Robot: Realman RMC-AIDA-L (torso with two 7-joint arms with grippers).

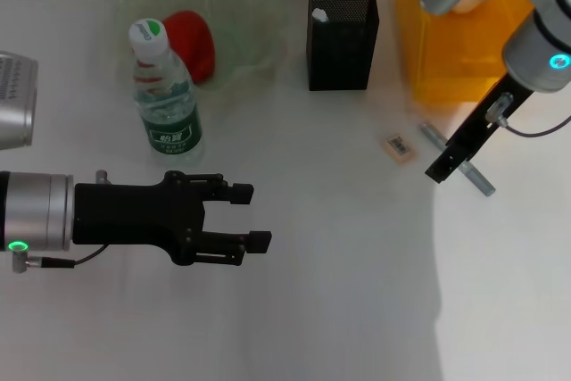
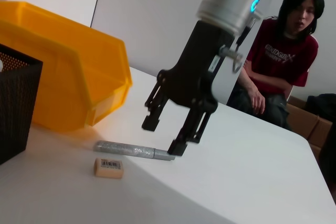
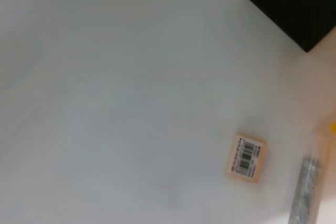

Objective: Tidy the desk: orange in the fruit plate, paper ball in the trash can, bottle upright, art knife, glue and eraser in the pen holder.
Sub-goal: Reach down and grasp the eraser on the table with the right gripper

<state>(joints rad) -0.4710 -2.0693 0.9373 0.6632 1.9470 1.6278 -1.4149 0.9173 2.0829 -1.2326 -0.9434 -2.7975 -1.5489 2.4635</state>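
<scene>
My right gripper (image 1: 440,170) (image 2: 164,136) hangs open just above the silver art knife (image 1: 483,185) (image 2: 126,149) (image 3: 304,192), which lies on the desk (image 1: 339,292) in front of the yellow trash can (image 1: 455,51) (image 2: 68,82). The beige eraser (image 1: 399,146) (image 2: 108,167) (image 3: 245,158) lies beside the knife. Inside the black pen holder (image 1: 341,37) (image 2: 13,108) (image 3: 294,3) stands something white-topped (image 1: 319,15); I cannot tell if it is the glue. The bottle (image 1: 166,95) stands upright. The orange (image 1: 191,42) sits in the fruit plate (image 1: 250,6). My left gripper (image 1: 252,217) hovers open near the bottle. The paper ball is out of view.
A seated person (image 2: 286,56) in a red shirt is beyond the desk's right end, behind the right arm. The desk's edge (image 2: 294,135) runs close to them.
</scene>
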